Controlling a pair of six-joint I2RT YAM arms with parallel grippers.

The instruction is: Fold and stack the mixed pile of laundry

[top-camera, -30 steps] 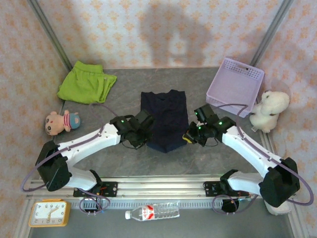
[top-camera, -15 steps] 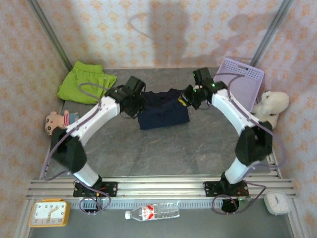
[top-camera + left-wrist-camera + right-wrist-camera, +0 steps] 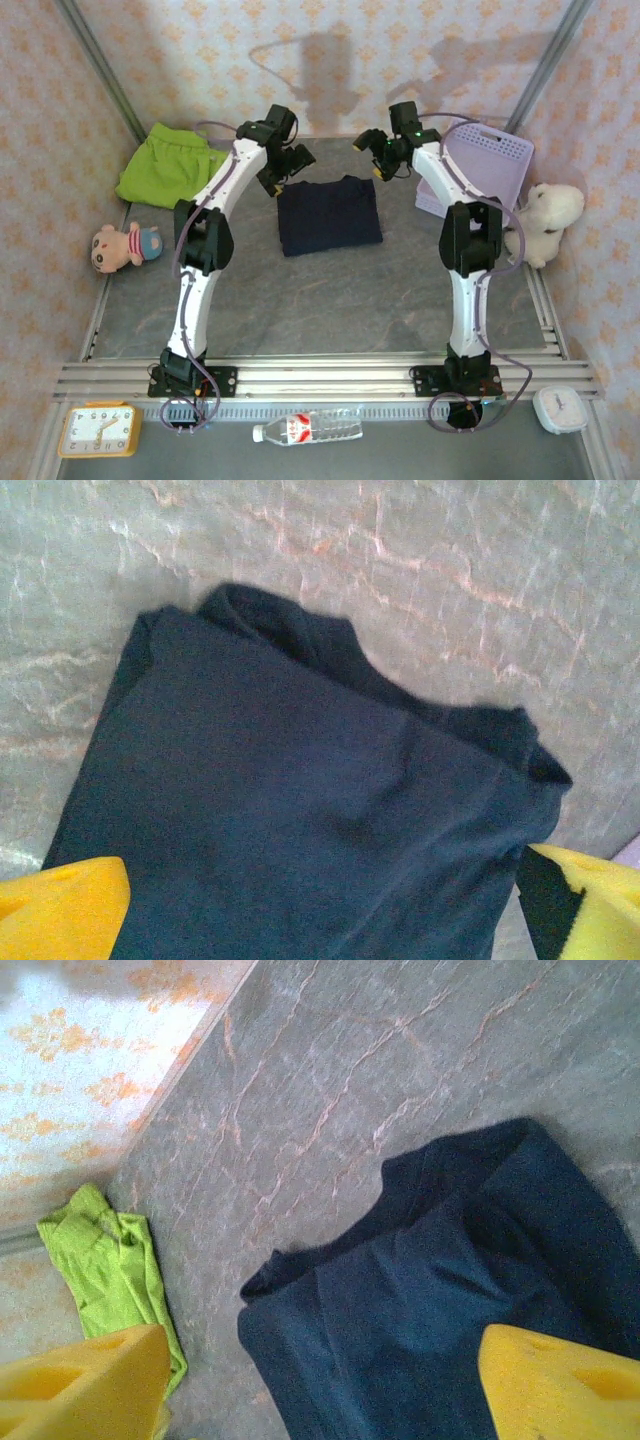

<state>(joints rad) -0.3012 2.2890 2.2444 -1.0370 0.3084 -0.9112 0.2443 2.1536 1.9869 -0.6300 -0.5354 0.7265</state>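
1. The desk (image 3: 330, 310) is a grey, stone-patterned top, walled at the back and along both sides. Its widest open room lies to the left of the lavender basket (image 3: 490, 160) and nearer the arm bases.
2. The navy garment (image 3: 328, 215) lies flat just left of the basket, apart from it, folded into a rough rectangle. The wrist views show stacked layers and a bunched edge at its far end. It looks soft, limp and light, so lifting it at one point would probably let it sag and fall open. The safer hold is two corners of one edge, pinching every layer together.
3. The basket sits in the back right corner. Its left wall is the edge to watch when the right arm swings.
4. The lime-green garment (image 3: 170, 168) lies crumpled well left of the basket, beyond the navy one, close to the back wall. It looks thin and slippery. It probably wants pinching at an outer hem and dragging toward the basket's side, where there is space to spread it.
5. The left hand (image 3: 290, 168) and right hand (image 3: 372, 157) are both spread wide and empty. They hover over the navy garment's far edge, the right one nearer the basket.
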